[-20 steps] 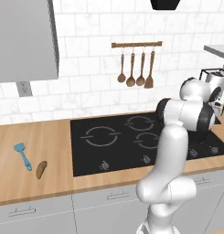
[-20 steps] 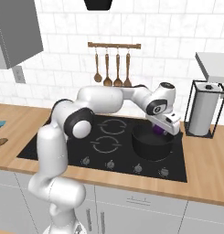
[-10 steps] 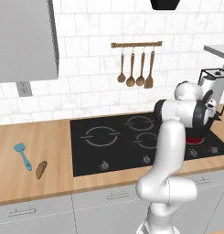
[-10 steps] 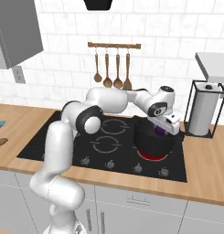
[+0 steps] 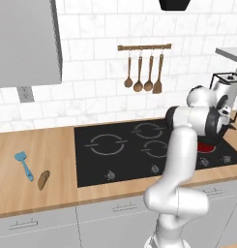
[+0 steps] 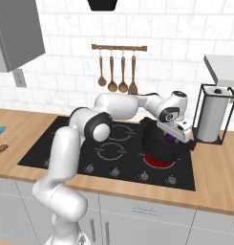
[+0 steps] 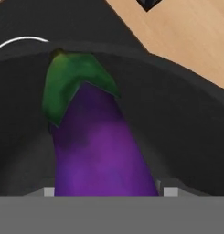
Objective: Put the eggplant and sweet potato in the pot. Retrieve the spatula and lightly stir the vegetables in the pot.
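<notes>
My gripper [image 6: 173, 137] is shut on the eggplant [image 7: 97, 151], a glossy purple fruit with a green cap, and holds it stem-first inside the black pot [image 7: 182, 123]. From the right base view the eggplant [image 6: 169, 139] peeks out under the hand, just over the pot [image 6: 156, 143] on the front right burner. The light-blue spatula [image 5: 23, 163] lies on the wooden counter far left of the hob. Beside it lies the sweet potato [image 5: 43, 179], orange-brown, closer to the counter's front edge.
Under the pot the burner glows red [image 6: 159, 162]. Wooden spoons and a wooden spatula hang on a wall rail [image 6: 119, 47]. A paper-towel holder [image 6: 213, 114] stands right of the hob. The black hob [image 5: 120, 150] lies between the pot and the spatula.
The hand has sunk a little with the eggplant, deeper over the pot. A red glow now shows at the pot's base.
</notes>
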